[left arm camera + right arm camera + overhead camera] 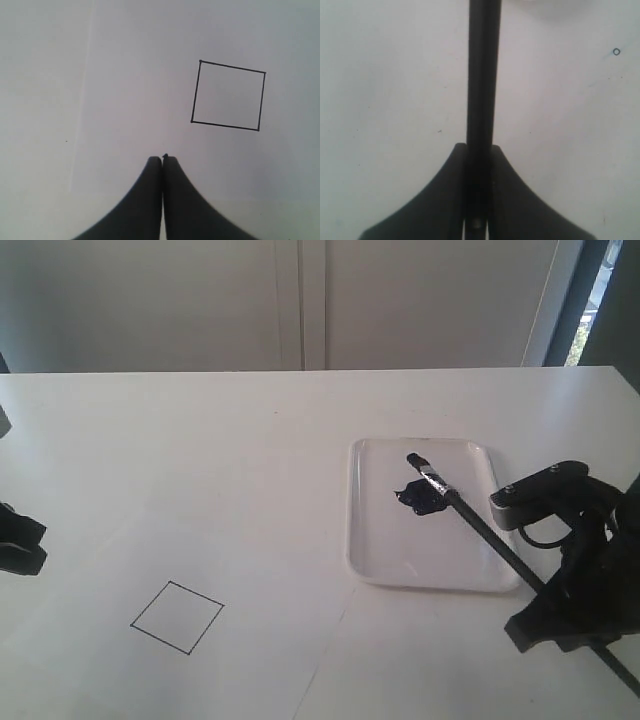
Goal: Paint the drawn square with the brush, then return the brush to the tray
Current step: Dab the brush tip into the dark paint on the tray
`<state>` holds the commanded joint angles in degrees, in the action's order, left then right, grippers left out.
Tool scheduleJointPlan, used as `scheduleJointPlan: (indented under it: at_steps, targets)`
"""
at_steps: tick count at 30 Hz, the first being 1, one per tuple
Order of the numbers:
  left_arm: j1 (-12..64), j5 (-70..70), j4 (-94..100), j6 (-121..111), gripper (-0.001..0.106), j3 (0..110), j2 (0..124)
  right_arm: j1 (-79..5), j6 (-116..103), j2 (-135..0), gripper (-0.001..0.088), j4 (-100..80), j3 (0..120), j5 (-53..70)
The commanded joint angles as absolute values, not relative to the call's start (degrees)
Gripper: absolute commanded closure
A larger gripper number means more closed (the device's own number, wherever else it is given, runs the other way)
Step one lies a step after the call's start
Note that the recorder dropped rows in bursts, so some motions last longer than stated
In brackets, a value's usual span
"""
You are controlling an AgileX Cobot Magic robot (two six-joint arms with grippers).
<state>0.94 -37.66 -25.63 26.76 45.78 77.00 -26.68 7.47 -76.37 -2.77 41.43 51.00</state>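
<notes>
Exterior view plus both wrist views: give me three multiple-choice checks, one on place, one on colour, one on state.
1. Where is the brush's bristle end? A) over the tray, beside the paint blob B) on bare table C) past the table edge
2. What colour is inside the drawn square? A) dark blue B) paper-white C) red
3. State of the right end effector? A) open B) shut on the brush C) shut on the tray
1 A: the tip lies within the tray's rim. 2 B: only the thin black outline shows. 3 B: the handle sits clamped between its fingers.
</notes>
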Motion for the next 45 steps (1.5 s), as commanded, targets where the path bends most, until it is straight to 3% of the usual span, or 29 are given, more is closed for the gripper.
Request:
scheduleJointPlan:
  at_steps: [6, 19, 45]
  targets:
    - [1.4, -37.9, -27.0, 26.9, 0.097, 45.8, 78.6, -26.8, -0.4, -76.1, 0.0868, -11.4, 41.4, 52.4]
    - [5.3, -38.3, -26.7, 27.4, 0.097, 45.8, 79.4, -26.8, -0.4, -81.5, 0.0868, -11.3, 41.6, 55.3]
    - [5.3, -39.0, -26.4, 27.4, 0.097, 45.8, 79.4, -26.8, -2.8, -88.3, 0.0868, -12.3, 43.8, 51.5]
